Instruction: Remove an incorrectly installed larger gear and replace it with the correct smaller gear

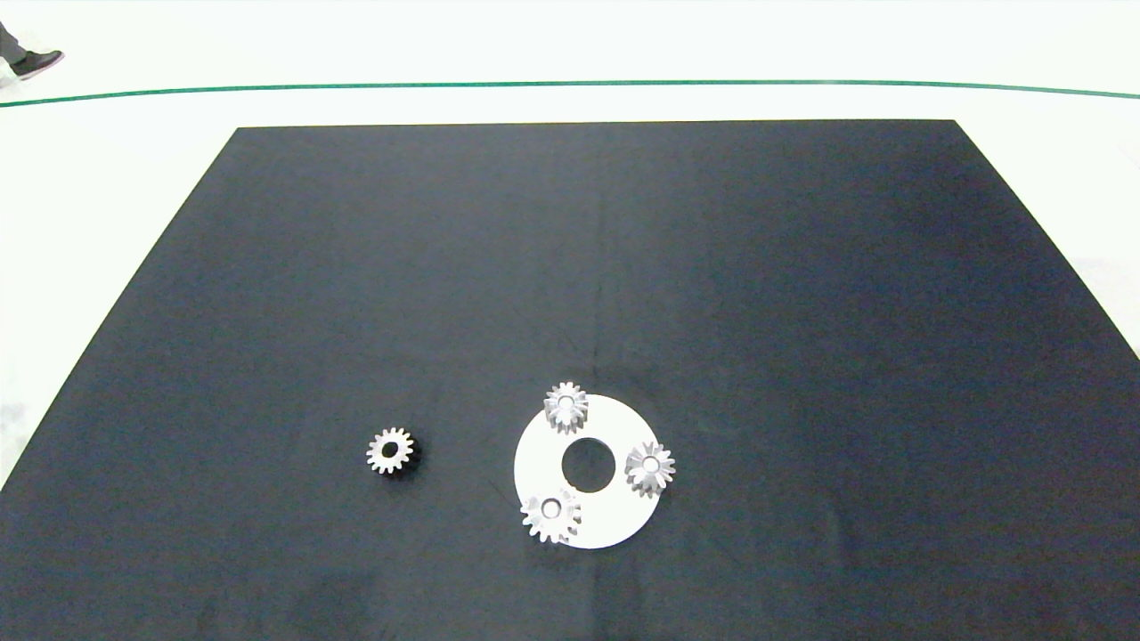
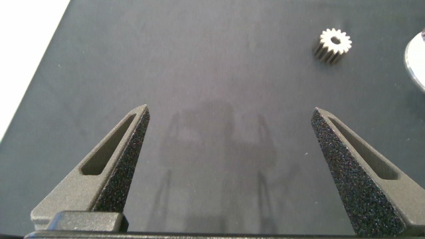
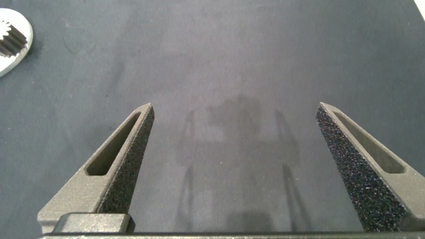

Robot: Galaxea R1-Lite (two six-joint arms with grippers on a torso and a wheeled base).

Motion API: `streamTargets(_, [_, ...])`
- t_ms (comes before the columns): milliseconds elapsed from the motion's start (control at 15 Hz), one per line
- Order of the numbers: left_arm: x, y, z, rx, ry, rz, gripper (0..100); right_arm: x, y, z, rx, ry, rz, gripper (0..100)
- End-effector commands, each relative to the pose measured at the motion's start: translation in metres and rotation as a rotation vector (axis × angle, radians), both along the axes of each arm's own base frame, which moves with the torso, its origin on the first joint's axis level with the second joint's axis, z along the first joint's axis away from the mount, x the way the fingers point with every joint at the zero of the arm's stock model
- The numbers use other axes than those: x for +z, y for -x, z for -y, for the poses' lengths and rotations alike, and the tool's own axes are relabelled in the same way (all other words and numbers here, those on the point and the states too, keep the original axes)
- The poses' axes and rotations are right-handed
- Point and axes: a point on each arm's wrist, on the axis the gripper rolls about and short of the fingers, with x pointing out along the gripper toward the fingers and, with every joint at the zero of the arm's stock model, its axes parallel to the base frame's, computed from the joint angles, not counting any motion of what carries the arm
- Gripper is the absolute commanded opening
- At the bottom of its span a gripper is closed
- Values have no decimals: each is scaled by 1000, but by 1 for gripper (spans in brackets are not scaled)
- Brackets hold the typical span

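A white disc (image 1: 614, 516) lies on the black mat and carries three silver gears. The larger gear (image 1: 551, 514) is the widest and sits on the disc's near left. Two lesser gears (image 1: 565, 407) (image 1: 650, 468) stand at its far edge and right edge. The smaller gear (image 1: 391, 451) lies loose on the mat to the left of the disc, and it also shows in the left wrist view, smaller gear (image 2: 334, 43). My left gripper (image 2: 230, 108) hangs open over bare mat, well short of that gear. My right gripper (image 3: 235, 104) is open over bare mat too. Neither arm shows in the head view.
The black mat (image 1: 712, 267) covers the whole table top. The disc's rim (image 2: 418, 60) shows in the left wrist view, and the disc (image 3: 16, 56) with one gear (image 3: 10, 36) in the right wrist view. A person's shoe (image 1: 36, 62) is at the far left.
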Motion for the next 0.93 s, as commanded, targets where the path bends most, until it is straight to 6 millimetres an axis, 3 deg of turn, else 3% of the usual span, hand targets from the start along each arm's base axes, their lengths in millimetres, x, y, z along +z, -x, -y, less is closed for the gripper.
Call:
streamTargets(67, [68, -5, 0, -17, -31, -156, 100, 36, -8, 0, 5, 22, -44, 100])
streamTargets(267, [127, -42, 1, -55, -118, -405, 100, 89, -45, -1, 72, 101, -166, 100])
streamTargets(400, [167, -86, 4, -95, -129, -436, 100, 123, -87, -7, 145, 136, -248, 100])
streamTargets(533, [202, -120, 5, -82, -127, -469, 100, 142, -122, -19, 240, 207, -291, 100])
streamTargets(600, [214, -124, 6, -82, -125, -509, 100, 148, -138, -28, 298, 243, -306, 100])
streamTargets(733, [230, -115, 5, -85, -111, -553, 100, 156, -167, -56, 431, 290, -360, 100])
streamTargets(933, [245, -85, 3, -76, -109, -467, 100, 175, -177, -104, 641, 379, -457, 100])
